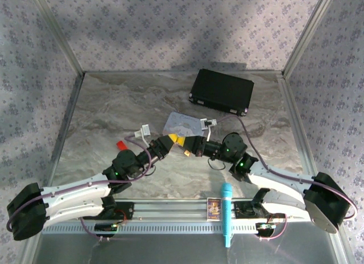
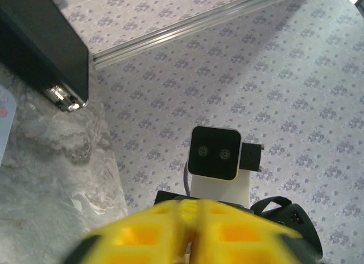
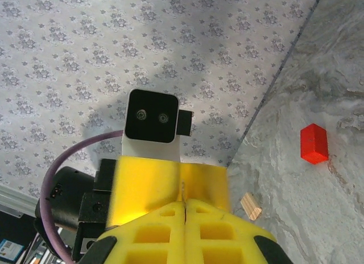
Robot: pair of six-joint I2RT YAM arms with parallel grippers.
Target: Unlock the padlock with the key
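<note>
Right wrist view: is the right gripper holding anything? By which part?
Cannot tell. The right gripper has its jaws shut tight, and nothing identifiable shows between them.

The left arm [image 1: 74, 193] and right arm [image 1: 278, 181] have white shells between black joints. Each carries a purple cable [image 3: 74, 152] and what seems to be at least 1 green light [image 1: 242, 161]. The left gripper [image 2: 192, 218] and right gripper [image 3: 185, 210] have yellow, gridded fingers. Each wrist camera [image 3: 151, 117] is black-faced with 2 lenses.
</note>
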